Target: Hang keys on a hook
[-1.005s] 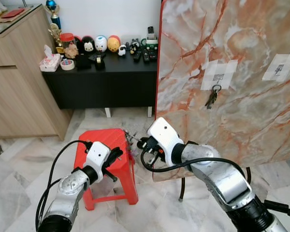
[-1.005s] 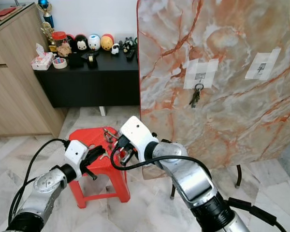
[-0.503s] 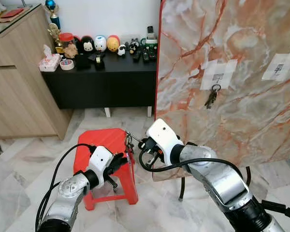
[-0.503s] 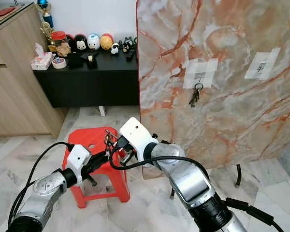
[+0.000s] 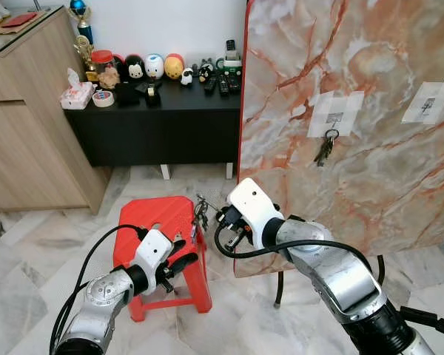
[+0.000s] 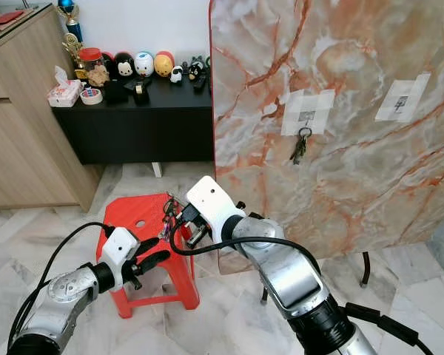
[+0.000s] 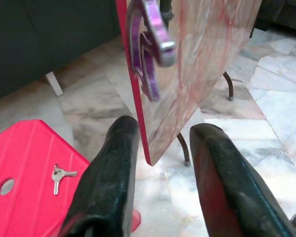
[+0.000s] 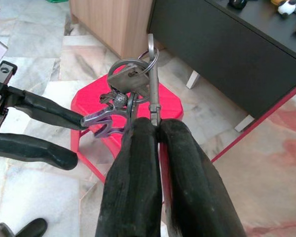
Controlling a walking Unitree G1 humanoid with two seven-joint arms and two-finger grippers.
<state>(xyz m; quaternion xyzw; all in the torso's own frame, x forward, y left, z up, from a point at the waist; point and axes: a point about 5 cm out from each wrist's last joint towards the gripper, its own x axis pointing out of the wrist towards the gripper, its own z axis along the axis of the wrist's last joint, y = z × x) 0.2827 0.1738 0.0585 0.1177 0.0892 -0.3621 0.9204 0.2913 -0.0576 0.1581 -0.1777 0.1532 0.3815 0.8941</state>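
Between the red plastic stool [image 5: 159,222] and the tall marble board's red edge [image 5: 241,148] lies bare tile floor [image 5: 229,310]. Up on the board, a taped hook [image 5: 334,118] holds dark keys [image 5: 325,148]; the other taped hook [image 5: 428,103] is bare. A bunch of silver keys with a purple clip [image 8: 126,101] hangs above the stool, pinched tight by the right gripper [image 8: 155,126]. The left gripper [image 7: 160,143] sits lower, fingers apart, just beside the bunch. Two small silver keys lie on the stool.

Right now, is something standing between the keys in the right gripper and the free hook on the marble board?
Nothing visible blocks it. The right gripper holds the key bunch over the red stool; the free hook is up on the marble board, past the occupied hook.
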